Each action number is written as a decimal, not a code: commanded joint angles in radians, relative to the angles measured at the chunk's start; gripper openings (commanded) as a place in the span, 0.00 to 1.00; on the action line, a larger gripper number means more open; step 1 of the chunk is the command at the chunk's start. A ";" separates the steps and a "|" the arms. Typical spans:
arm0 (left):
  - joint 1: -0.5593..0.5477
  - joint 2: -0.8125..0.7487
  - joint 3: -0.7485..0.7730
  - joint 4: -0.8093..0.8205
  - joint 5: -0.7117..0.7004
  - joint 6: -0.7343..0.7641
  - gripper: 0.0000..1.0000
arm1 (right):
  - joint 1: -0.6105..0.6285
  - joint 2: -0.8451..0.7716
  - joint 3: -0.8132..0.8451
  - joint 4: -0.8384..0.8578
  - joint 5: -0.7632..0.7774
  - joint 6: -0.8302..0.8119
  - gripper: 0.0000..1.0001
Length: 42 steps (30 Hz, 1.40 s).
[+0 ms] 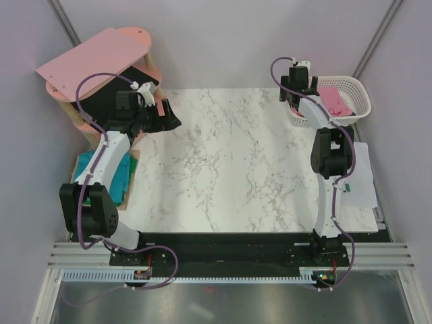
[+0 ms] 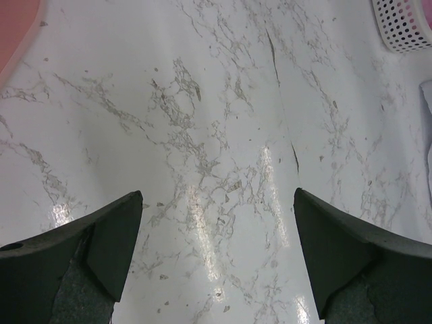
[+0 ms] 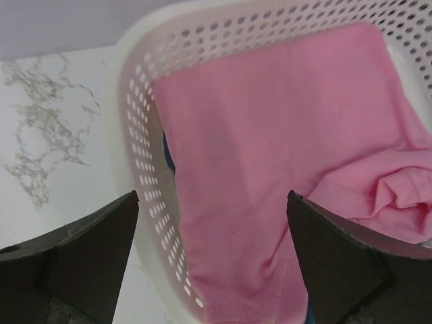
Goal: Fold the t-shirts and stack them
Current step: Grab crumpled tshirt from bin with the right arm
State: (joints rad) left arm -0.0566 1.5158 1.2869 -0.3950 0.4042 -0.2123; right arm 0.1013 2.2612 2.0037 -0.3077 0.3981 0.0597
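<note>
A light pink t-shirt [image 1: 335, 100] lies crumpled in a white perforated basket [image 1: 358, 90] at the back right. In the right wrist view the pink shirt [image 3: 283, 148] fills the basket [image 3: 143, 135], and a sliver of dark blue cloth [image 3: 167, 154] shows under it by the wall. My right gripper [image 1: 297, 103] [image 3: 212, 197] is open and empty, above the basket's left rim and the shirt. A teal t-shirt [image 1: 121, 179] lies at the table's left edge beside the left arm. My left gripper [image 1: 172, 115] [image 2: 217, 197] is open and empty, over bare marble at the back left.
A rigid pink shelf unit [image 1: 94, 57] stands at the back left with a dark flat thing [image 1: 111, 94] on its lower level. White sheets [image 1: 361, 177] lie at the right edge. The basket's corner [image 2: 405, 27] shows in the left wrist view.
</note>
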 commanded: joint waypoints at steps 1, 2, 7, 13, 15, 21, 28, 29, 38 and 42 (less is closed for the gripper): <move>0.003 -0.009 0.008 0.028 0.036 -0.004 1.00 | -0.008 0.113 0.099 -0.068 0.079 0.028 0.98; 0.003 -0.009 0.008 0.027 0.039 -0.002 1.00 | -0.009 0.145 0.113 -0.067 0.081 0.032 0.98; 0.003 -0.012 0.011 0.027 0.041 -0.001 1.00 | -0.037 0.216 0.190 -0.067 0.125 0.045 0.98; 0.003 -0.012 0.017 0.025 0.053 -0.002 1.00 | -0.080 0.254 0.204 -0.041 0.100 0.042 0.98; 0.003 -0.013 0.017 0.027 0.054 -0.002 1.00 | -0.084 0.277 0.216 -0.039 0.094 0.031 0.89; 0.003 -0.003 0.017 0.024 0.051 -0.001 1.00 | -0.095 0.288 0.204 -0.034 0.047 0.052 0.00; 0.003 0.000 0.017 0.022 0.053 -0.002 1.00 | -0.095 0.100 -0.003 0.143 0.027 0.054 0.00; 0.003 0.001 0.015 0.021 0.053 -0.002 1.00 | -0.097 0.030 -0.069 0.171 0.016 0.051 0.00; 0.001 0.009 0.015 0.022 0.064 -0.007 1.00 | -0.095 -0.222 -0.181 0.300 0.024 0.034 0.00; 0.001 0.012 0.015 0.022 0.065 -0.007 1.00 | -0.097 -0.245 -0.164 0.295 0.013 0.017 0.00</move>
State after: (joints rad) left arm -0.0566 1.5238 1.2869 -0.3946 0.4366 -0.2123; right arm 0.0021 2.0754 1.8053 -0.0723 0.4168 0.0975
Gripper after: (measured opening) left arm 0.995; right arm 0.011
